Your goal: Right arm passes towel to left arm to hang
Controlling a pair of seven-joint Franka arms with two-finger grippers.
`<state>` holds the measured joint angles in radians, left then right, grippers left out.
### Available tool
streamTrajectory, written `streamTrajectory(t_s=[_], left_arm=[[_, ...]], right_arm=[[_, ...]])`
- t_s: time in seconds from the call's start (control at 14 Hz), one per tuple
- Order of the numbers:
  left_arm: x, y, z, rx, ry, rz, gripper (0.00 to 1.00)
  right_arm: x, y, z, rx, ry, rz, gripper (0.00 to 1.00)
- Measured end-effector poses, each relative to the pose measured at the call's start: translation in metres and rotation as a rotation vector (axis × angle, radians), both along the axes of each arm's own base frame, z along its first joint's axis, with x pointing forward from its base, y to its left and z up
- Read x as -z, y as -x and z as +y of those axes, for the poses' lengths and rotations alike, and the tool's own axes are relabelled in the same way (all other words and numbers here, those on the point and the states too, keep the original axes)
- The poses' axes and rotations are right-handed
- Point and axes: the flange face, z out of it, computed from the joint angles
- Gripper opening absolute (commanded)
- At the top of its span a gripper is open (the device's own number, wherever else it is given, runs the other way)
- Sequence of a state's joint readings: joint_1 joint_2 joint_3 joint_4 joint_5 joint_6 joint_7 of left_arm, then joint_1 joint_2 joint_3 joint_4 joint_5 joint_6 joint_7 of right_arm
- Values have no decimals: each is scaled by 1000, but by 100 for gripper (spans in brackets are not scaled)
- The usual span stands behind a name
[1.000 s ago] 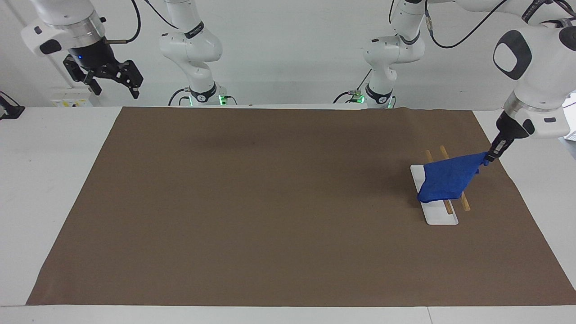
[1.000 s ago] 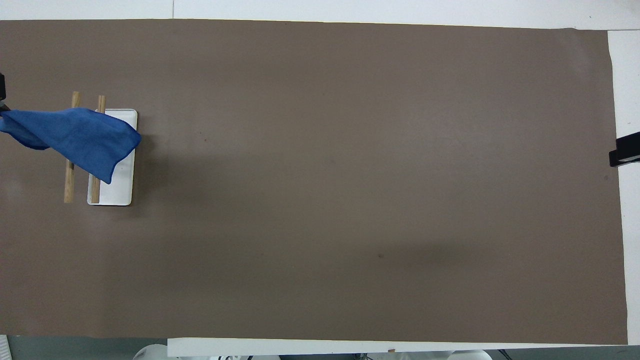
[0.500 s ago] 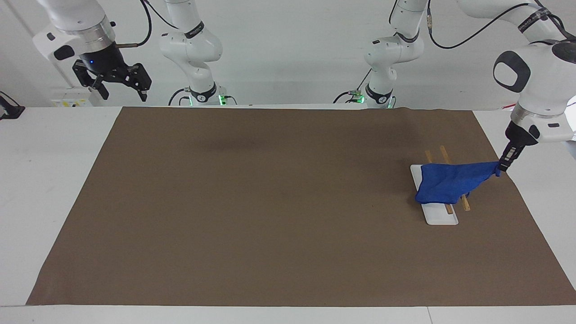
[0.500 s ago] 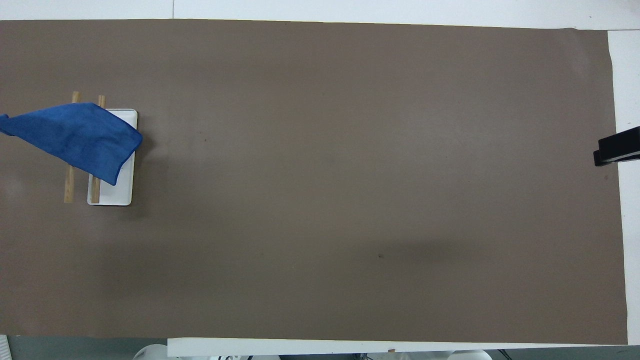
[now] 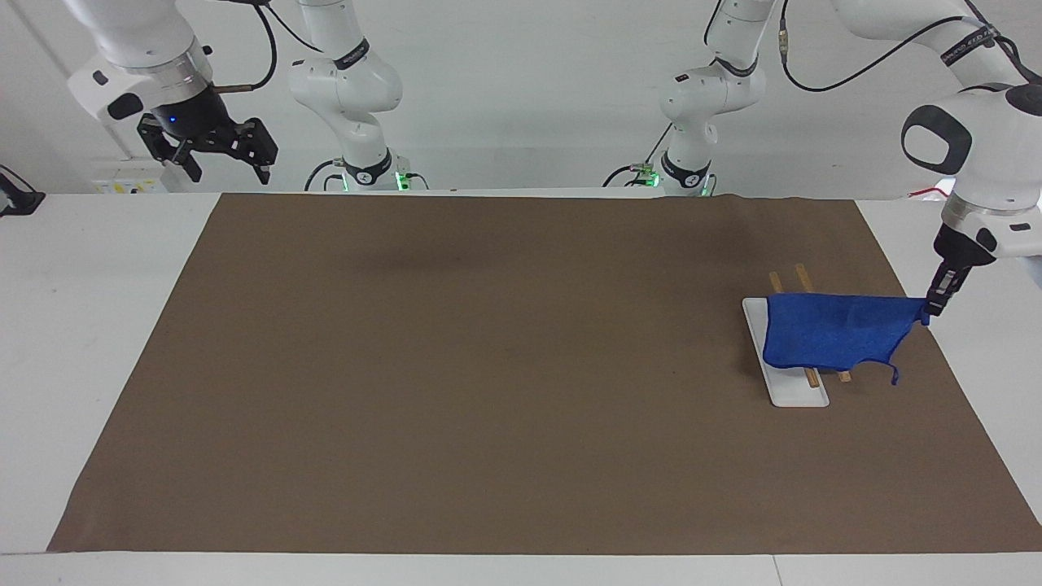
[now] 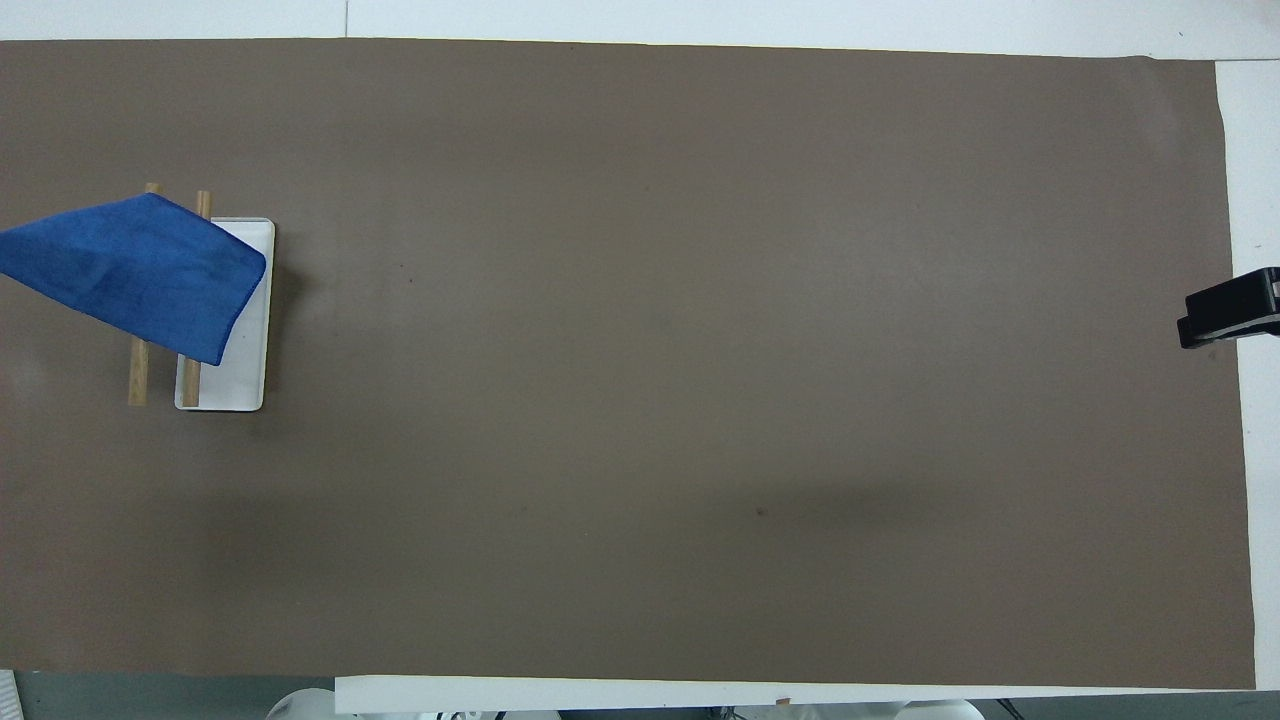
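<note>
The royal-blue towel [image 5: 830, 334] lies draped over the wooden rails of the white-and-wood rack [image 5: 794, 391], at the left arm's end of the brown mat; it also shows in the overhead view [image 6: 130, 275], with the rack [image 6: 235, 385] under it. My left gripper [image 5: 934, 305] is shut on the towel's corner and holds it stretched out past the rack toward the mat's edge. A thin loop tag hangs from the towel's lower edge. My right gripper [image 5: 213, 150], with a blue light, is open and empty, up in the air over the right arm's end of the table; only its tip shows in the overhead view [image 6: 1225, 315].
A brown mat [image 5: 505, 366] covers most of the white table [image 5: 89, 268]. Two more white arm bases [image 5: 366, 163] stand at the table's robot end. A small black object [image 5: 16, 199] sits at the table's edge at the right arm's end.
My left gripper has pulled the towel corner outward and down, spreading the towel flatter over the rack. My right gripper has drifted a little toward the mat and lower.
</note>
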<state>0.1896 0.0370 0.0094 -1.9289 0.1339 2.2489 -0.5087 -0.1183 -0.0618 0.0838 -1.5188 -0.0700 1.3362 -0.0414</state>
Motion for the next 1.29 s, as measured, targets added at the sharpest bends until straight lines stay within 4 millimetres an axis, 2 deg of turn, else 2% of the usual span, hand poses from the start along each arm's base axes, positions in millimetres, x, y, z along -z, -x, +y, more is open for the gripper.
streamTrajectory(t_s=[0.29,0.5,0.71,0.86,1.0,1.14,1.29], left_arm=[[9,-1,-18,31,4,17,100],[9,-6,-58,96,4,26,100],[-6,-4,-96,163,3,119,100],[-39,5,-127,249,6,229,100],[-85,16,-153,348,77,294,100],[-120,29,-161,494,128,367,100],[-147,30,-162,626,164,420,100]], right_arm=[[6,6,-23,33,-2,15,100],[5,9,-30,42,-3,16,100],[5,9,-27,36,-3,15,100],[5,9,-27,35,-3,16,100],[5,9,-27,35,-3,16,100],[5,9,-27,35,-3,16,100],[5,9,-27,35,-3,16,100]])
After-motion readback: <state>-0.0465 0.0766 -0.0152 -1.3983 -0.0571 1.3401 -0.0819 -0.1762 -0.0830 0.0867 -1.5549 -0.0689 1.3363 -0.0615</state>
